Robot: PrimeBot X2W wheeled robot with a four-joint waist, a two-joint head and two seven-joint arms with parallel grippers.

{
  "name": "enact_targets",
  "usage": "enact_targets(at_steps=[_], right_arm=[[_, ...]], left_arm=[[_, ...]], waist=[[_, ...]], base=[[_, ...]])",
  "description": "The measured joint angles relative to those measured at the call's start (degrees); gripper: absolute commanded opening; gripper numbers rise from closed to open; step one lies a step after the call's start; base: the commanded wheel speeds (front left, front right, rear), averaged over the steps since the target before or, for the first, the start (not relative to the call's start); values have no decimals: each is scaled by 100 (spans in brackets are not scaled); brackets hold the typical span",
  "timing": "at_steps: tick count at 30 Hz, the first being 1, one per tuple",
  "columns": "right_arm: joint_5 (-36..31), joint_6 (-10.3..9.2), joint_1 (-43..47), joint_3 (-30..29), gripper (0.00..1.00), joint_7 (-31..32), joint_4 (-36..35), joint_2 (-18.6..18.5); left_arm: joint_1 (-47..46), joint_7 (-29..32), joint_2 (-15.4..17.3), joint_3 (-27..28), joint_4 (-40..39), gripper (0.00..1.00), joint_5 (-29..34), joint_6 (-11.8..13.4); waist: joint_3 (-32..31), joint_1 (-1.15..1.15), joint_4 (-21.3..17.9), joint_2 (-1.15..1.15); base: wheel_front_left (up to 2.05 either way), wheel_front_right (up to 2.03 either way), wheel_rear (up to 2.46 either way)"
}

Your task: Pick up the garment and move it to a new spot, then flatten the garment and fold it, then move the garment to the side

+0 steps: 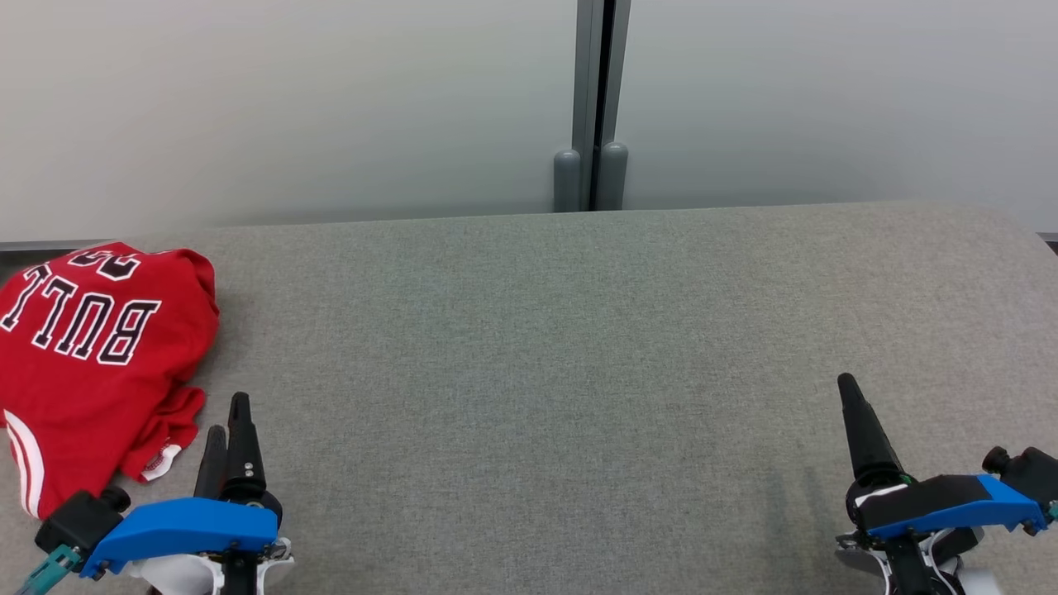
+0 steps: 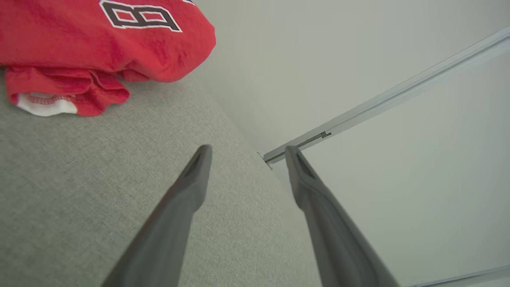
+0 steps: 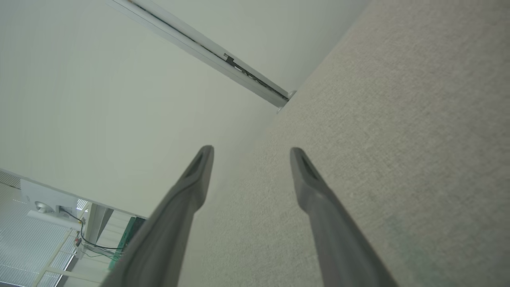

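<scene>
The grey desk (image 1: 579, 372) lies open across the middle and right; the red jersey (image 1: 91, 364) occupies its left edge, and wall panels (image 1: 331, 107) close the back.

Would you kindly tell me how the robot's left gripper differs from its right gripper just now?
The left gripper sits close beside the crumpled red jersey with black-and-white lettering; the right gripper has bare grey fabric tabletop around it. In the head view the left gripper presents two dark fingers, the right gripper one. Both stand open and empty.
</scene>
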Motion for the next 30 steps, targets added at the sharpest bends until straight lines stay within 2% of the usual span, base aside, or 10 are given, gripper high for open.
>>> enact_targets(at_steps=[30], right_arm=[[-2531, 0, -202, 107, 100, -531, 263, -25]], left_arm=[[6, -535, 87, -274, 266, 100, 2384, 83]], waist=[[54, 0, -50, 0]], base=[[0, 0, 0]])
